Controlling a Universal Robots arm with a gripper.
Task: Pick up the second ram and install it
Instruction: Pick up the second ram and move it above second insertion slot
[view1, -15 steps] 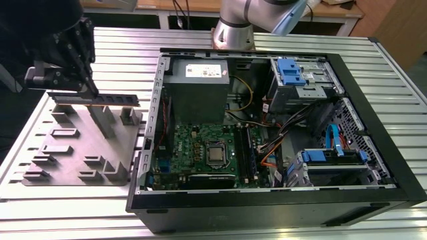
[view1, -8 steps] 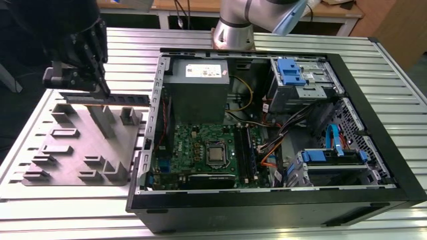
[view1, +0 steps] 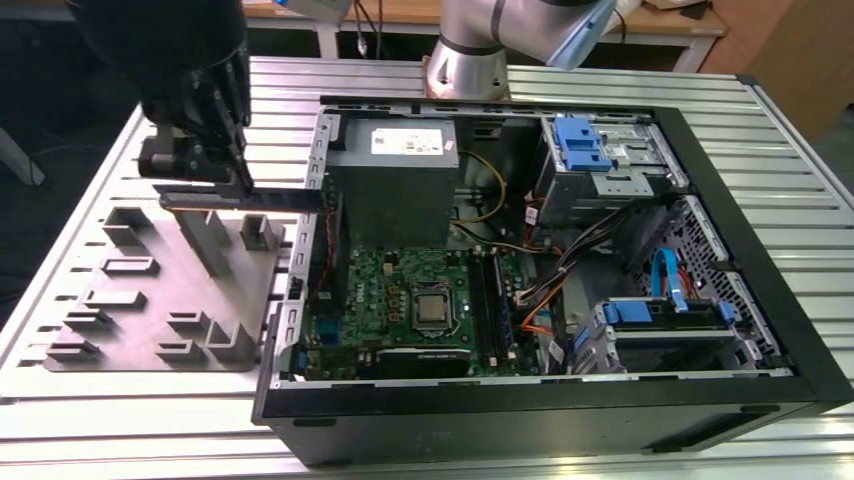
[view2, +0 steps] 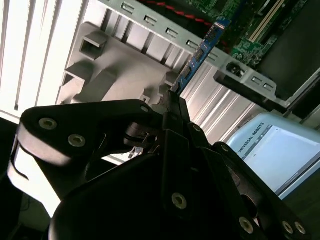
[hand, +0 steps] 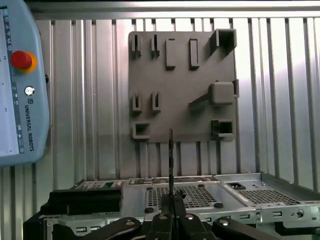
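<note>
Grey plastic fixture plate (view1: 147, 300) lies on the ribbed aluminium surface (view1: 134, 420), just beside the open computer case (view1: 534, 410), on the exterior view's left. The hand (view1: 234, 182) hangs above the plate's edge nearer the case. Its fingers (view2: 175, 140) are pressed together near the middle of the second ram (view1: 267, 200), pinching it.

The stick is clear of the plate and is held level in the exterior view. One end reaches toward the case's side wall; whether it touches that wall cannot be told. In the second wrist view the second ram (view2: 200, 52) juts from the fingertips as a narrow blue-green board pointing toward the motherboard (view2: 250, 30). In the first wrist view it shows edge-on as a thin dark line (hand: 171, 160) in front of the plate and the case.

Judged step: pick-up is done and the carry toward the case is in hand; installation is not yet done. Seating would call for the board's long contact edge to be turned downward. It must also be lined up square over a free one of the memory slots (view1: 491, 300) beside the processor socket, so that it enters without tilt.
</note>
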